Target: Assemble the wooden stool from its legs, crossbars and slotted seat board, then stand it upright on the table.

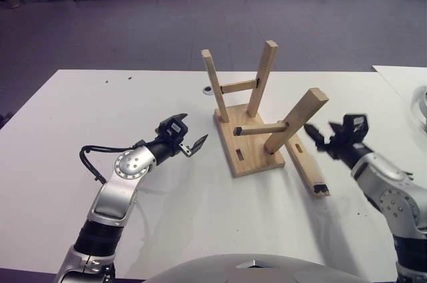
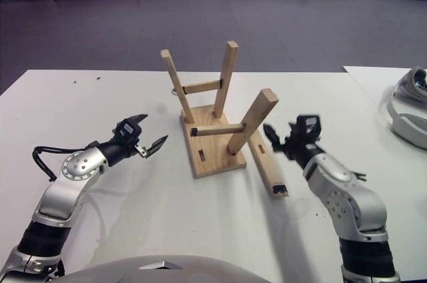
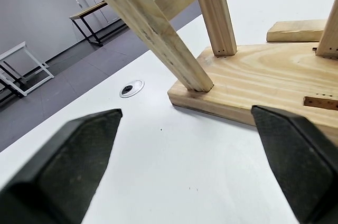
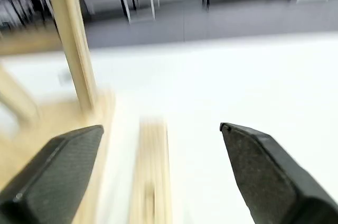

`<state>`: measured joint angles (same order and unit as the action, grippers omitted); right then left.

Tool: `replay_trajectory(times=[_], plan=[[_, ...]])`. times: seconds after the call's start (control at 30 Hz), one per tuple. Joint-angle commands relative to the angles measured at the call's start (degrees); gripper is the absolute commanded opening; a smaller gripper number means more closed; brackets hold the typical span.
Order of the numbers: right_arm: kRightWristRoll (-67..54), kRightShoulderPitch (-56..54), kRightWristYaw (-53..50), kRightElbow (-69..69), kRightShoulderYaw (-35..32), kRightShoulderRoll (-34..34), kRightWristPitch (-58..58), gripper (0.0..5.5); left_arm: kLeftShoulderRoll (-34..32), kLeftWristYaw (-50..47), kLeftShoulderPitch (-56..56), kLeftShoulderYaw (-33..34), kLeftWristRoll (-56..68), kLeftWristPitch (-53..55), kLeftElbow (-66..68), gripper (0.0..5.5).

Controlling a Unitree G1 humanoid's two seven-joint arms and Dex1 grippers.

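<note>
One loose leg (image 1: 308, 171) beside seat board (image 1: 250, 156), near R claw (image 1: 315, 137), jaws apart.

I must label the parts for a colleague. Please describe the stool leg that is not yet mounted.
On the white table lies the seat board, with three legs standing up from it. The loose leg is beside the board's right edge: the only one lying flat.

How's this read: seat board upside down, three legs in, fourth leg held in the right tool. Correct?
No. The fourth leg lies on the table beside the seat board, not in the right tool, which is open and empty; the left eye view shows it. The rest stands.
</note>
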<state>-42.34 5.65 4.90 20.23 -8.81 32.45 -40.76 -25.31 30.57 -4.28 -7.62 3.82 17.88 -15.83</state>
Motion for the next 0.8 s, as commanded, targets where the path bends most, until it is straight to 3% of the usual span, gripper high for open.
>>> replay_trajectory(times=[0.03, 0.1, 0.33, 0.43, 0.5, 0.6, 0.7, 0.8], plan=[[2.6, 2.2, 2.1, -1.5, 2.3, 0.5, -4.4, 4.14, -0.3, -0.3, -1.3, 0.3, -0.8, -0.7, 0.6, 4.51], [3.8, 3.0, 2.6, -1.5, 3.4, 0.6, -6.7, 3.99, -0.4, -0.2, -1.6, 0.3, -0.9, -0.8, 0.7, 4.51], [11.1, 2.8, 1.9, -3.4, 4.3, 0.0, -8.6, 2.51, 0.2, -0.3, -2.6, 0.8, 0.0, -0.8, 0.6, 4.51], [12.8, -1.5, 1.7, -5.7, -0.8, -1.9, -2.2, 2.06, 3.7, -1.0, -7.3, 4.0, 6.5, 3.5, -2.5, 4.51], [14.3, -6.8, 3.3, -6.2, -4.5, -1.2, 4.8, 2.06, 7.8, -2.4, -13.3, 7.8, 15.0, 8.9, -5.2, 4.51], [15.0, -15.6, 6.9, -3.2, -6.4, -0.2, 13.1, 2.06, 15.7, -8.8, -25.1, 15.8, 39.1, 20.4, -7.5, 4.51], [15.4, -25.1, 13.4, 6.7, -1.3, 1.9, 17.7, 2.06, 20.8, -18.9, -35.8, 21.6, 62.9, 25.9, -3.0, 4.51], [18.5, -33.3, 19.7, 10.2, 4.4, 4.9, 19.3, 2.06, 21.3, -24.6, -41.7, 23.6, 73.7, 26.1, 0.3, 4.51]])
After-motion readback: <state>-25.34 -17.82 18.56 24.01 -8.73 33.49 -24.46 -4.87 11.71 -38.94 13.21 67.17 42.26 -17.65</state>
